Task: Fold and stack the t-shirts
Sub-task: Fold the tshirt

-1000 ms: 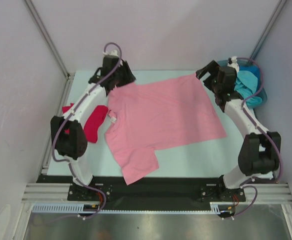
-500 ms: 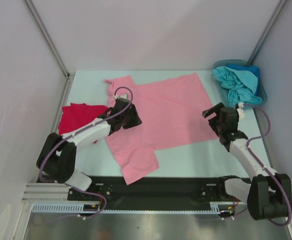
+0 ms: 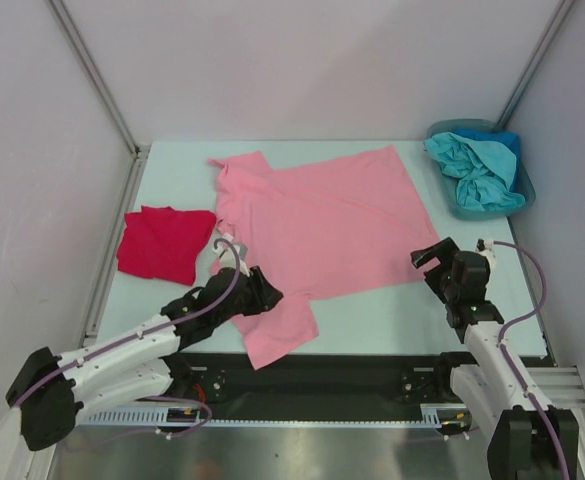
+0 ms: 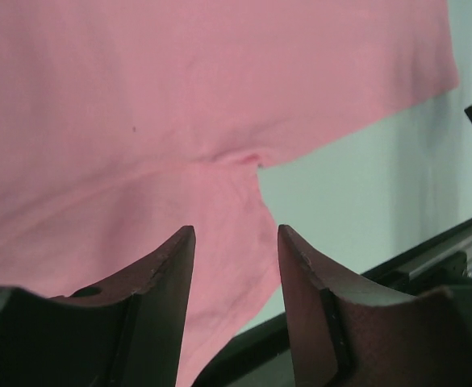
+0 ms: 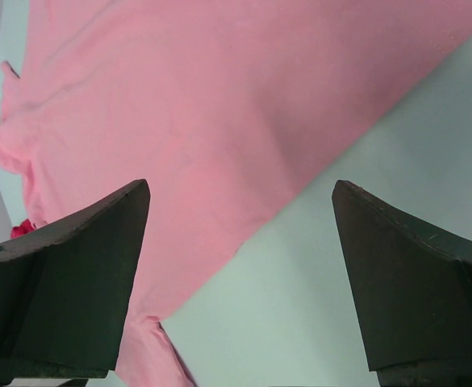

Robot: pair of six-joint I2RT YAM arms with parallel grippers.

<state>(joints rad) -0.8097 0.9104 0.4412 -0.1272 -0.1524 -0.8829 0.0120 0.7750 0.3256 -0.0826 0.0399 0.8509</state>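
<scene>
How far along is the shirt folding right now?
Done: the red t-shirt lies folded at left. In hand: the pink t-shirt lies flat, left gripper open over its near sleeve, right gripper open by its corner. Left: folding it, plus the teal and blue shirts in the bin.

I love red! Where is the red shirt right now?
In the top view, the red t-shirt lies on the left side of the table, right beside the spread-out pink t-shirt.

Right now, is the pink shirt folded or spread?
Spread: the pink shirt lies flat on the table, body and both sleeves laid out, no fold made yet.
</scene>
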